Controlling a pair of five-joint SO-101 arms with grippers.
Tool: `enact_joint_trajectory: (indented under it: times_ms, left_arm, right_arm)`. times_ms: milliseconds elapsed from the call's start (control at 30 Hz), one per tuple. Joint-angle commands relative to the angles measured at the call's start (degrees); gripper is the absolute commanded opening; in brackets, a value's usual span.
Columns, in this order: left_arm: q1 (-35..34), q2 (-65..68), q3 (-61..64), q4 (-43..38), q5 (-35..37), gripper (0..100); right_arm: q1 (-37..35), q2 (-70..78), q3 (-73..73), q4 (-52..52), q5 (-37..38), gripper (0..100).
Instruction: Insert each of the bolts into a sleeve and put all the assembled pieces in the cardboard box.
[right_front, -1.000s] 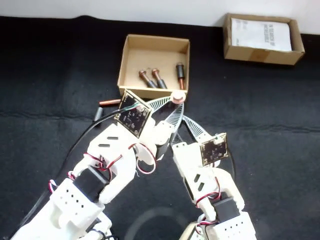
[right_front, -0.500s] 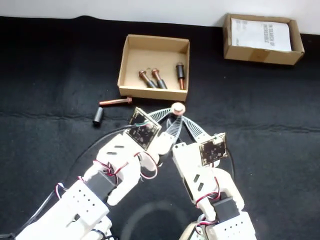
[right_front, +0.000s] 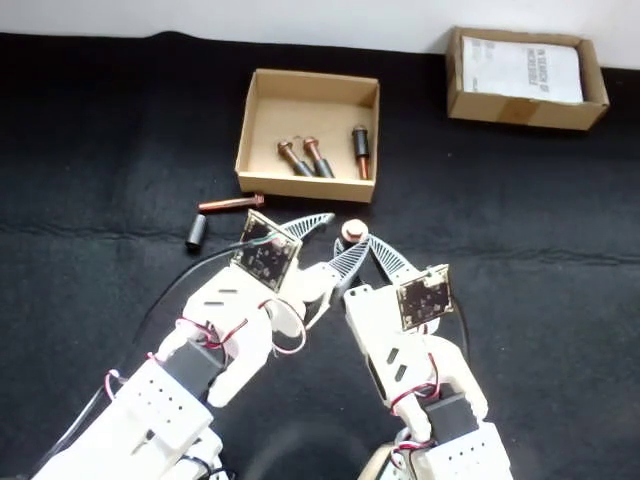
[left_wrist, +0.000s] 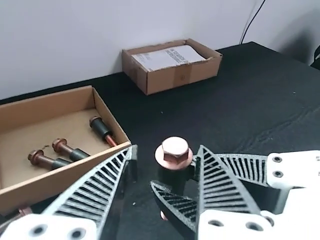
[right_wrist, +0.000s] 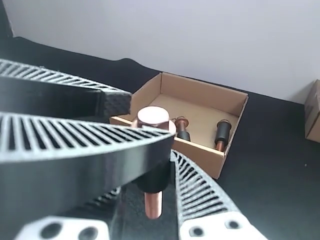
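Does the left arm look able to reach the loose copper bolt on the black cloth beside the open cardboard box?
Probably yes: the copper bolt lies uncovered on the left arm's side, close to its open claw, nothing between them.

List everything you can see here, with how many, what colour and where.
Cardboard box: one, brown, open, ahead of the arms.
Assembled pieces: three, copper bolts in black sleeves, lying in that box.
Held piece: one, copper and black, upright, short of the box.
Loose bolt: one, copper, on the cloth by the box's near left corner.
Loose sleeve: one, black, just nearer than the bolt, apart from it.
Second box: one, brown, far right, holding a white sheet.
Cloth: one, black, covering the table.
Left arm: one, white, black jaws open beside the held piece.
Right arm: one, white, black jaws shut on the held piece.
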Motion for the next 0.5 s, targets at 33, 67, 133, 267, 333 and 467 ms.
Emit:
enact_joint_trajectory:
  times_ms: [33, 67, 133, 267, 333, 467]
  left_arm:
    - [-3.4, 0.0, 0.2, 0.8, -0.2, 20]
    - [-4.3, -0.1, 0.7, 0.8, -0.2, 20]
    - [-5.8, -0.2, 1.4, 0.8, -0.2, 20]
    - [-6.0, -7.1, 1.5, 4.9, -0.2, 20]
    - [-2.9, -12.4, 2.0, 9.3, -0.2, 18]
    - [1.2, -24.3, 4.4, 14.6, -0.4, 7]
  right_arm:
    - [0.3, -0.2, 7.7, -1.4, -0.4, 0.8]
    - [0.9, -0.2, 7.7, -1.4, -0.4, 0.8]
    - [2.9, -0.2, 7.7, -1.5, -0.4, 0.8]
    - [7.9, 0.5, 8.5, -1.0, -0.6, 0.8]
    - [9.5, 0.8, 8.6, -1.4, -1.1, 0.8]
    - [10.5, 0.7, 8.6, -1.4, -1.3, 0.8]
